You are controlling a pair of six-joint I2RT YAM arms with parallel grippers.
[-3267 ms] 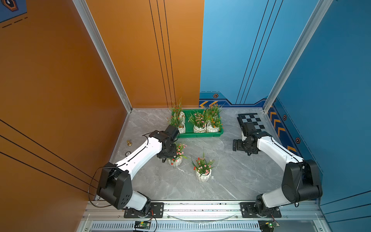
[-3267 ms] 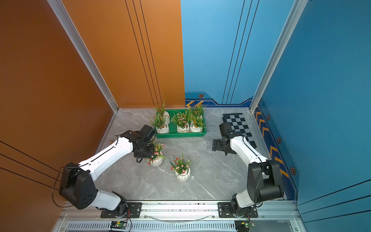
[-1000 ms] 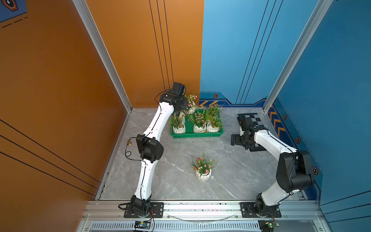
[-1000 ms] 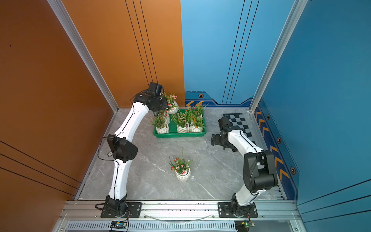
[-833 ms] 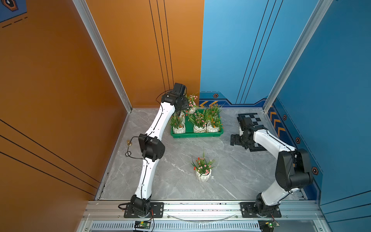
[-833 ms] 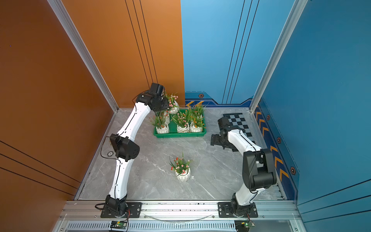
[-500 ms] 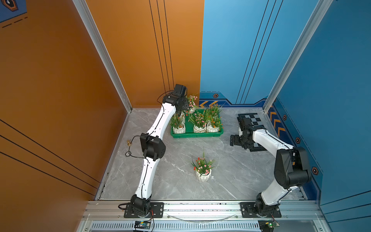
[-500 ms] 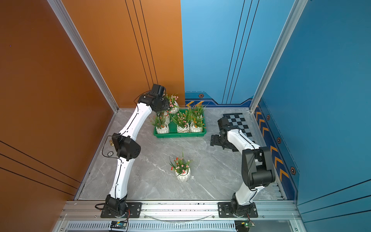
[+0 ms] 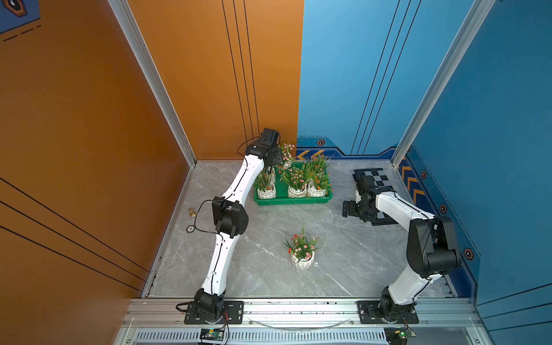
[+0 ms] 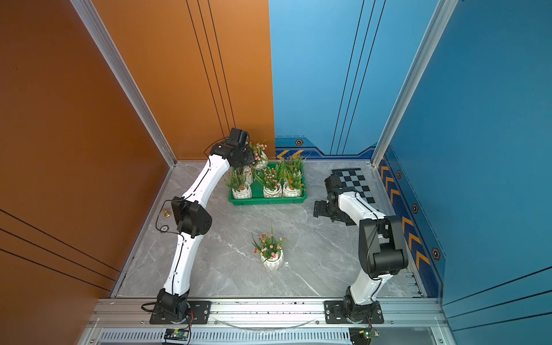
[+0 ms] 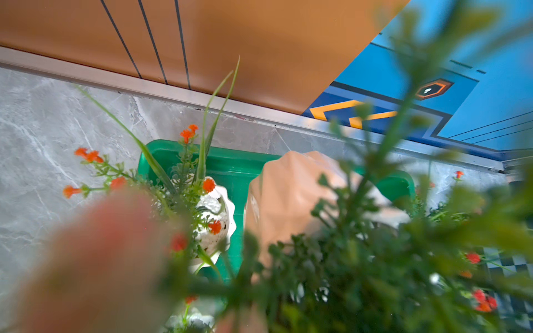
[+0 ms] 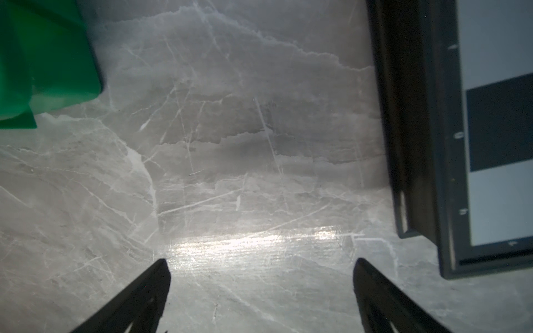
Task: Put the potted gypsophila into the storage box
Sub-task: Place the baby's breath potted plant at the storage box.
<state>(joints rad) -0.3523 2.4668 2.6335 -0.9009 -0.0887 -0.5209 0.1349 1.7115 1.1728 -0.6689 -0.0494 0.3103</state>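
Held: pink-flowered gypsophila pot (image 9: pixel 287 150), clamped in the left gripper (image 9: pixel 277 161) above the far left corner of the storage box (image 9: pixel 292 201).
The box stands close to the back wall with other pots (image 9: pixel 297 191) inside. A lone pot (image 9: pixel 302 263) stands on open marble floor (image 9: pixel 263 277). The right gripper (image 12: pixel 261 268), jaws wide apart, is over bare floor between the box and the chequered board (image 9: pixel 373 176).

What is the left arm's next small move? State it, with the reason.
Probably lower the held pot into the storage box. The left claw is shut on it above the box's far side, where bare green floor shows beside the pots already there. Another pot stands on the table outside the box; the right claw is open, holding nothing.
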